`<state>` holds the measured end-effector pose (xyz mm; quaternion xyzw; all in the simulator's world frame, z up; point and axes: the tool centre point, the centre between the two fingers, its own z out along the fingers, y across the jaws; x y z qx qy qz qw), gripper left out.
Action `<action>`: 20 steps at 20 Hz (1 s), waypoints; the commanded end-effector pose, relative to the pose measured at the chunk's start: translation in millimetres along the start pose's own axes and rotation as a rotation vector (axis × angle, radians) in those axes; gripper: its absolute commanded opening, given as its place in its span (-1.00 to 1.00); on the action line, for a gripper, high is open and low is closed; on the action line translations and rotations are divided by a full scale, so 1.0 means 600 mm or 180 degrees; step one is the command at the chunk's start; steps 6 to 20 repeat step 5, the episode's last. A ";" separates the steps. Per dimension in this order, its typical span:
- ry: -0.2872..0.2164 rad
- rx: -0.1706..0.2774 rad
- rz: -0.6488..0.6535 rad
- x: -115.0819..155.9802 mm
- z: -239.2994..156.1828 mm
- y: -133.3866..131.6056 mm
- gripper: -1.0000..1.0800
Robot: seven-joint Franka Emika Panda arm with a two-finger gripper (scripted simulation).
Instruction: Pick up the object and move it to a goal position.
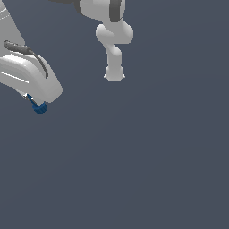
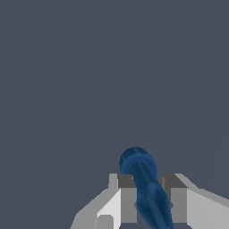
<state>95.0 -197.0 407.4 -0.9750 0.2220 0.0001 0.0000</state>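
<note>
In the wrist view the gripper [image 2: 150, 197] is clamped on the dark blue object [image 2: 145, 188]: its two grey fingers [image 2: 129, 203] stand on either side of the blue shaft and press against it, with no gap visible between finger and shaft on either side. The object is elongated here, a slim blue stem that runs out past the fingertips and ends in a wider, rounded, ring-like head just beyond them. The stem lies slightly askew between the fingers rather than straight along them. Behind the head there is only the flat dark grey-blue floor [image 2: 89, 80].

In the exterior view the gripper [image 1: 33, 100] sits at the end of the white hand housing [image 1: 27, 78], which is tilted, with a dark cable [image 1: 38, 56] looping along its upper side. The blue object [image 1: 39, 107] pokes out from under the lower edge of that housing, its rounded end just past the fingertips; the fingers themselves are mostly hidden by the housing in this view. Whether the object touches the floor [image 1: 134, 170] or hangs above it cannot be told. Well apart from the gripper, toward the exterior view's right, a white arm link [image 1: 114, 49] reaches down from the top edge.
</note>
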 end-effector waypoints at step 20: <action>0.0001 0.0000 0.0000 0.002 -0.003 0.000 -1.00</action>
